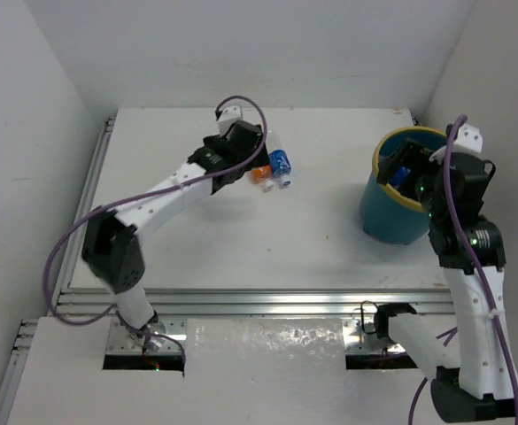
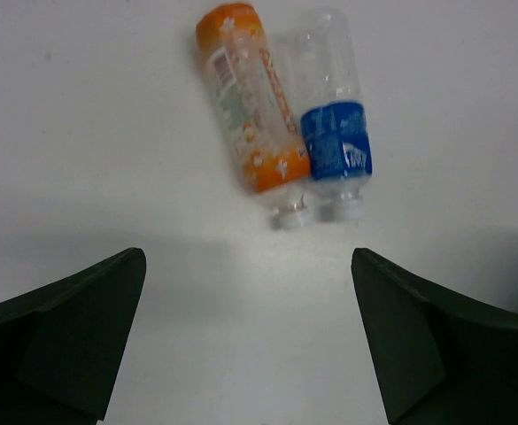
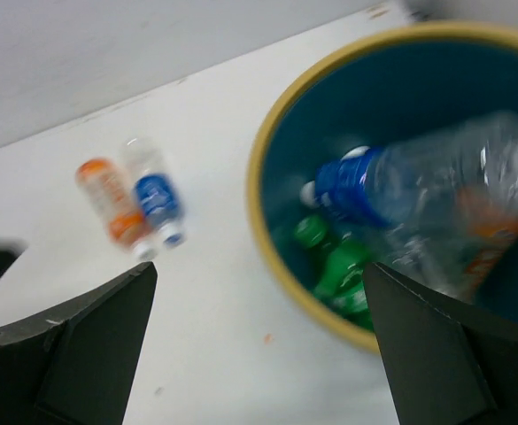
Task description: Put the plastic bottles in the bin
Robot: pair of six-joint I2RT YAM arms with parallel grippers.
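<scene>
Caps toward the near edge, the orange bottle (image 2: pixel 250 106) and the clear blue-labelled bottle (image 2: pixel 334 133) lie touching side by side on the white table (image 1: pixel 285 239), long axes running far to near. The left gripper (image 2: pixel 248 257) hovers just before them, claw spread and empty. The right gripper (image 3: pixel 260 270), released, hangs over the bin (image 3: pixel 257 204) at the table's right. Inside, a blurred bottle (image 3: pixel 418 186) lies tilted, cap leftward, above a green bottle (image 3: pixel 334 266). Plain white walls (image 1: pixel 241 44) enclose the table.
</scene>
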